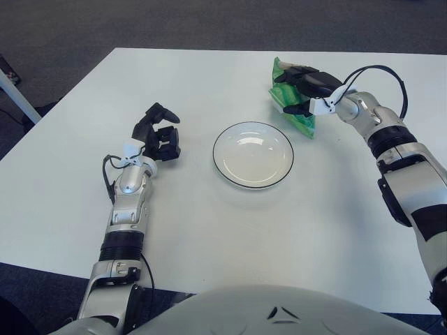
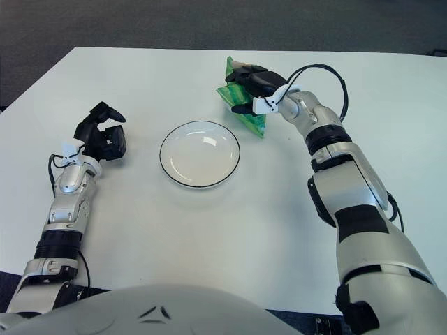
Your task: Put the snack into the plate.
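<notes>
The snack (image 1: 303, 124) is a green packet lying on the white table just beyond the upper right of the plate (image 1: 253, 155), a white round dish with a dark rim and nothing in it. My right hand (image 1: 302, 91) is on the packet, fingers curled over its top and thumb against its near side, so most of the packet's middle is hidden. The packet's far corner sticks up behind the fingers. My left hand (image 1: 159, 132) shows to the left of the plate, fingers curled and holding nothing.
The white table (image 1: 230, 230) stretches wide in front of the plate. Its far edge runs close behind the snack, with dark carpet (image 1: 209, 21) beyond. A black cable (image 1: 391, 70) loops above my right wrist.
</notes>
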Motion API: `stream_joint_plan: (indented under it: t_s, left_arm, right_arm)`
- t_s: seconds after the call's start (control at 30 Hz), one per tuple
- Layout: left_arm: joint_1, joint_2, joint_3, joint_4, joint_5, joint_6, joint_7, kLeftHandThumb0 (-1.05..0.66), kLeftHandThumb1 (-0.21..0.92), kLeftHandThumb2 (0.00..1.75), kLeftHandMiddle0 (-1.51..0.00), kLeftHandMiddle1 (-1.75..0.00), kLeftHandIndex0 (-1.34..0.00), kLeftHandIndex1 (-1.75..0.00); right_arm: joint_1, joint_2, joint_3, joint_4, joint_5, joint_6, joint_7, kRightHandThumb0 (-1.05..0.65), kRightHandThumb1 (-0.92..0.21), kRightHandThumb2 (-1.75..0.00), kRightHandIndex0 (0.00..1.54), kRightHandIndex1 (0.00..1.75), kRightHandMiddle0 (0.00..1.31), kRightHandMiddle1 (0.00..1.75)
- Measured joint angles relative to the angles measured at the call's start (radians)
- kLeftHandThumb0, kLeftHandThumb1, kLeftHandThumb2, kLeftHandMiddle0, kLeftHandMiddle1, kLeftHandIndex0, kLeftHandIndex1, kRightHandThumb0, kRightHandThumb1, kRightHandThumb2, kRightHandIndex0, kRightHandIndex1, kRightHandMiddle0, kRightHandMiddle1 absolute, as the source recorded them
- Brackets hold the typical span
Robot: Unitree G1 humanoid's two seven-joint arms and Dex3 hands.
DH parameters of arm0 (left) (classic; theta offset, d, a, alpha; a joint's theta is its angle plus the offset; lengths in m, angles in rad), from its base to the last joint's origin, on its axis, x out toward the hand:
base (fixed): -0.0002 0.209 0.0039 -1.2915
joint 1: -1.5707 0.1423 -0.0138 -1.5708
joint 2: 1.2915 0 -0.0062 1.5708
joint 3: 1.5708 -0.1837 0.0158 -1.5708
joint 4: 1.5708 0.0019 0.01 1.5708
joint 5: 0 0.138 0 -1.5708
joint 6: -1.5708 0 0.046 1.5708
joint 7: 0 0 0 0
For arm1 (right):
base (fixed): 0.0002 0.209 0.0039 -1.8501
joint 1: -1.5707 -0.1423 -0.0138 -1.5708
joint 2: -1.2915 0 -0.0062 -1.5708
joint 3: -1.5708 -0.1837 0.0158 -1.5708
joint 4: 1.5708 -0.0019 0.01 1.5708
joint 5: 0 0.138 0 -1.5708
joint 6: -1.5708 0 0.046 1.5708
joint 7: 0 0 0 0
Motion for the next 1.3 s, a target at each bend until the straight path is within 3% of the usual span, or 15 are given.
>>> stream_joint_plan:
  t_s: [0.3,0.57,0.87,1.17,1.23,1.3]
  left_arm:
    - [0.002,0.0,0.0,-0.005,0.004,0.0,0.001,-0.44,0.44,1.17,-1.22,-1.75,-0.52,-1.75]
    - [0.01,0.0,-0.001,-0.02,0.006,-0.002,0.002,-0.44,0.45,1.15,-1.2,-1.75,-0.51,-1.75]
    - [0.02,0.0,0.0,-0.033,0.006,-0.013,0.002,-0.44,0.45,1.16,-1.2,-1.75,-0.51,-1.75]
    - [0.026,0.001,0.0,-0.04,0.006,-0.02,0.002,-0.45,0.43,1.18,-1.22,-1.75,-0.53,-1.75]
    - [0.026,0.001,-0.001,-0.04,0.006,-0.022,0.002,-0.45,0.43,1.18,-1.22,-1.75,-0.53,-1.75]
    - [0.026,0.001,-0.001,-0.04,0.006,-0.023,0.002,-0.45,0.43,1.18,-1.23,-1.75,-0.53,-1.75]
  right_arm:
    - [0.01,-0.009,-0.003,0.0,0.005,-0.018,-0.004,-1.05,-0.92,-0.74,0.02,0.01,0.0,0.96]
    - [0.031,-0.021,0.026,0.019,-0.039,0.018,-0.108,-1.01,-0.92,-0.68,0.04,0.03,0.0,1.26]
    - [0.054,-0.01,0.05,0.083,-0.044,0.088,-0.167,-0.97,-0.92,-0.66,0.01,0.01,0.0,1.25]
    - [0.06,0.022,0.058,0.116,-0.038,0.124,-0.181,-0.93,-0.92,-0.64,0.03,0.02,0.0,1.09]
    - [0.06,0.024,0.058,0.117,-0.037,0.127,-0.183,-0.93,-0.92,-0.62,0.06,0.04,0.0,1.1]
    - [0.059,0.025,0.058,0.116,-0.035,0.127,-0.183,-0.91,-0.92,-0.58,0.05,0.22,0.0,1.14]
